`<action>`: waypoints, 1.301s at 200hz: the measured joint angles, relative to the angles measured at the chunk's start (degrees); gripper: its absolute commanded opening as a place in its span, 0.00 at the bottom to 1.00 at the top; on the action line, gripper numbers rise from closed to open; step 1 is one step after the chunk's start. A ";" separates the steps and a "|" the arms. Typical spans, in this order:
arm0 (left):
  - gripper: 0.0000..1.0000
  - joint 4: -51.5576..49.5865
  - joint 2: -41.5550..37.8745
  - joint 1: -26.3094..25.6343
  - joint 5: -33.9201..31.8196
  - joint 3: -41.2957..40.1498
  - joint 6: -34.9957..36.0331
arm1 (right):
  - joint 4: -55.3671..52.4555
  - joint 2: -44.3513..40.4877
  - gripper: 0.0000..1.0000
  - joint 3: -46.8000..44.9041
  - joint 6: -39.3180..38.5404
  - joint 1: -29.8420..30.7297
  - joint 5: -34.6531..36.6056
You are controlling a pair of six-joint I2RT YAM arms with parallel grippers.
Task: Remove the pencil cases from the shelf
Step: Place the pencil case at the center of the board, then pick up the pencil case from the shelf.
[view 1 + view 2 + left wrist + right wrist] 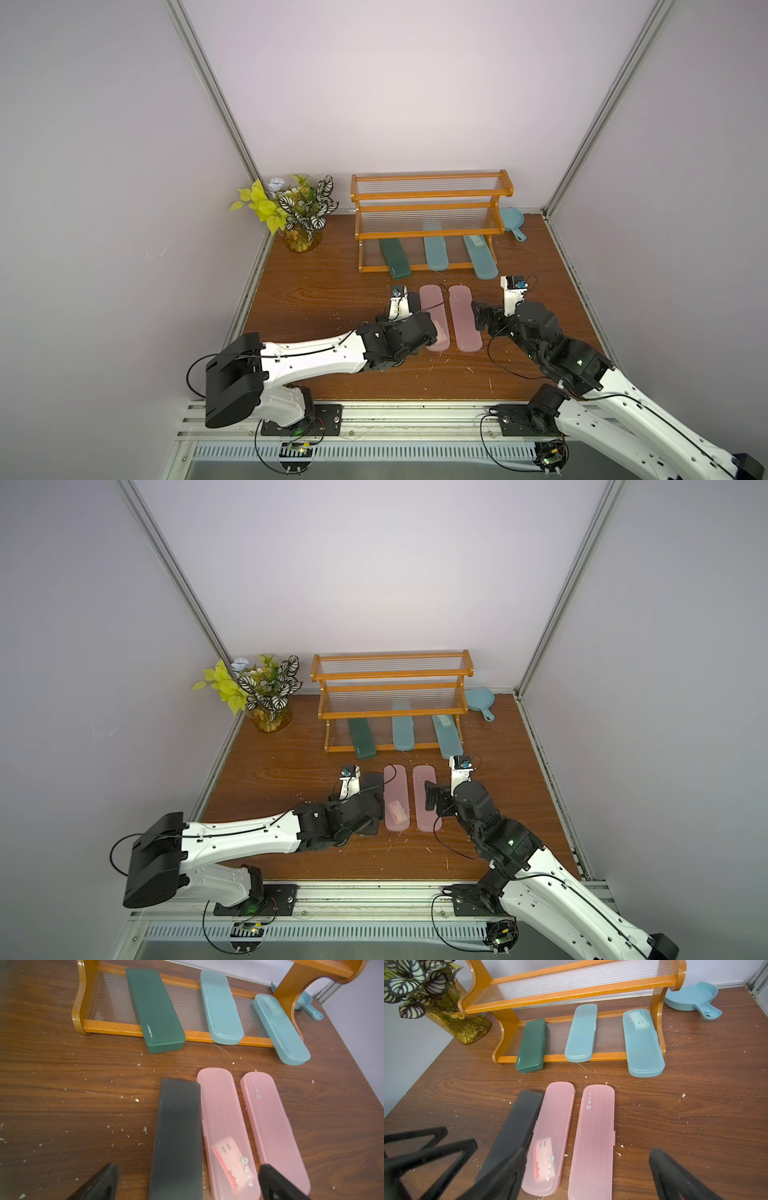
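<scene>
Three pencil cases lie flat on the surface (316, 291) in front of the shelf (432, 206), side by side and roughly parallel: the black case (178, 1136), then the carded pink case (224, 1118), which has a printed card showing through its lid, then the plain pink case (270, 1126). The black case sits right against its pink neighbour, and a narrow gap separates the two pink ones.

The left gripper (188, 1166) hangs over the near ends of the black case and the carded pink case. Its jaws are spread wide with both cases between them, and it grasps nothing. The right gripper (588, 1151), just beside it, is also spread wide and empty; in the right wrist view the plain pink case lies between its fingers.

On the shelf's bottom tier rest the dark green case (153, 1007), the middle teal case (220, 1007) and the right teal case (280, 1028). Each pokes its near end over the front rail, well apart from both grippers.
</scene>
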 measured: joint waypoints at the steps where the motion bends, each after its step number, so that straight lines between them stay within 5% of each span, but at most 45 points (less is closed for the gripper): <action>1: 0.99 -0.20 -0.11 0.28 0.15 0.15 0.07 | 0.00 0.00 0.99 -0.02 0.02 0.00 -0.07; 55: 0.99 -3.34 0.24 13.81 7.61 6.88 7.15 | 0.28 3.72 0.99 -1.25 2.67 -0.04 -4.11; 112: 0.99 -3.76 9.11 26.62 18.14 14.97 14.14 | 2.64 7.26 0.99 -1.99 6.49 -0.50 -3.96; 189: 1.00 -5.16 22.93 27.80 22.82 23.93 13.84 | 1.46 2.84 0.99 -1.99 7.96 -1.11 -0.94; 260: 0.99 -5.03 29.77 26.45 15.47 28.46 13.09 | -1.49 -0.81 0.99 -1.99 8.28 -1.22 1.66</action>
